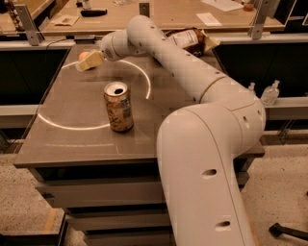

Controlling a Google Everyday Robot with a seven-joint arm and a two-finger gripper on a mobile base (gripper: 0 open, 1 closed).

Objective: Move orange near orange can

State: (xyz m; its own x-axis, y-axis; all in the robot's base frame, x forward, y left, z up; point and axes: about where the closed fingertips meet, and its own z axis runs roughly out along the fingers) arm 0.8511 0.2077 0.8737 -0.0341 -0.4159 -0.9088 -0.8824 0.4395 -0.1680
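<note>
The orange can point(118, 106) stands upright near the middle of the grey table point(72, 139), silver top with a dark hole. The orange point(83, 55) is a small round fruit at the table's far left corner. My gripper point(86, 62) is at the end of the white arm point(183, 67), reaching across the table's back, right at the orange. The pale fingers point(91, 61) sit against the fruit and hide part of it. The orange is well behind and to the left of the can.
A crinkled brown-and-white snack bag point(191, 41) lies at the table's back right, behind the arm. A bright arc of light point(72, 126) curves across the tabletop. A wooden counter point(168, 14) runs behind. Two clear bottles point(269, 92) stand at the right.
</note>
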